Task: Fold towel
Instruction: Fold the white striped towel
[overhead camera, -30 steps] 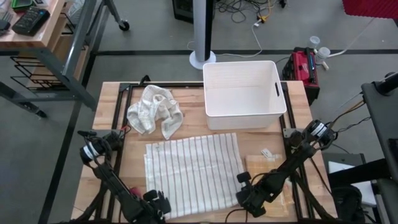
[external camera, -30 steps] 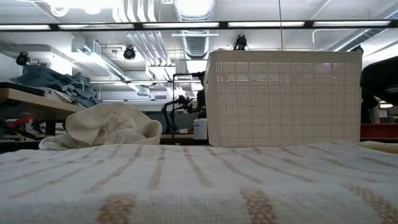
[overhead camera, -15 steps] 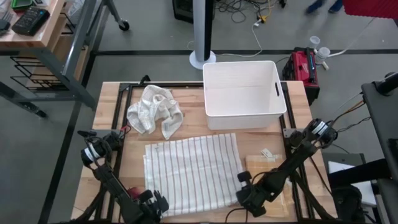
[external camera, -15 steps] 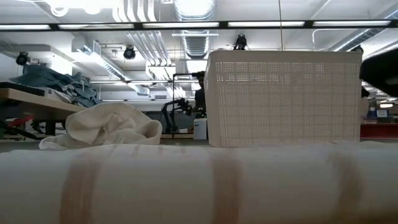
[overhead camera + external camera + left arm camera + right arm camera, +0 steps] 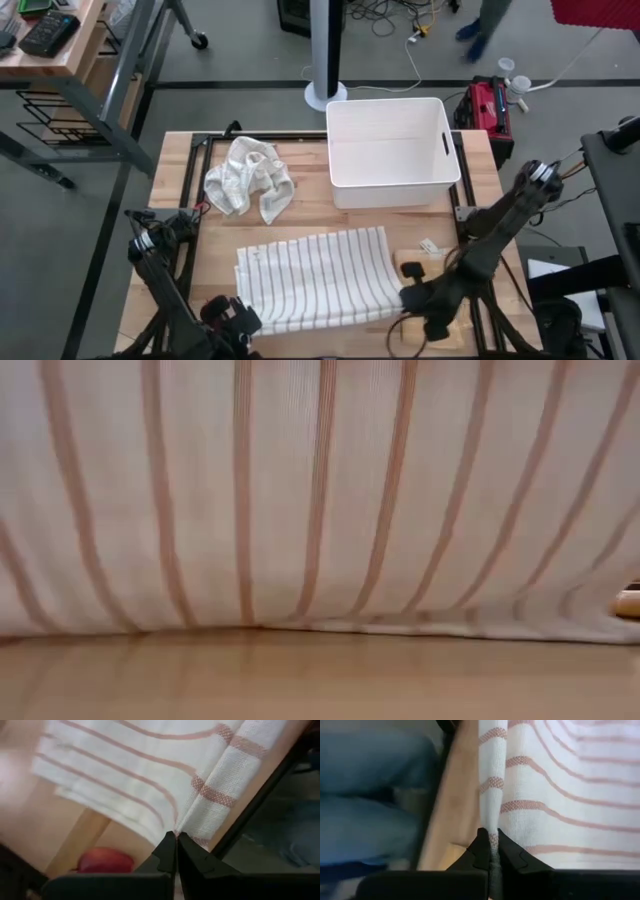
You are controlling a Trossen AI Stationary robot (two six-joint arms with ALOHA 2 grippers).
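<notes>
— Striped towel (image 5: 315, 275): woven cloth, matt, ribbed weave plain in the left wrist view (image 5: 150, 775), coarse at the banded hem.
— And the table (image 5: 185, 190)?
— Pale wood, smooth, faint sheen along the near edge (image 5: 300, 670).
— White bin (image 5: 390, 150) by the far edge?
— Finely gridded matt plastic. Crumpled cloth (image 5: 250, 178) near the far left corner: soft, nubbly, matt.

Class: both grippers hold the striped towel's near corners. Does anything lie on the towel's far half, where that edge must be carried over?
Nothing visible does. The towel is bare; the crumpled cloth and bin lie beyond its far edge. Left gripper and right gripper are shut on it.
</notes>
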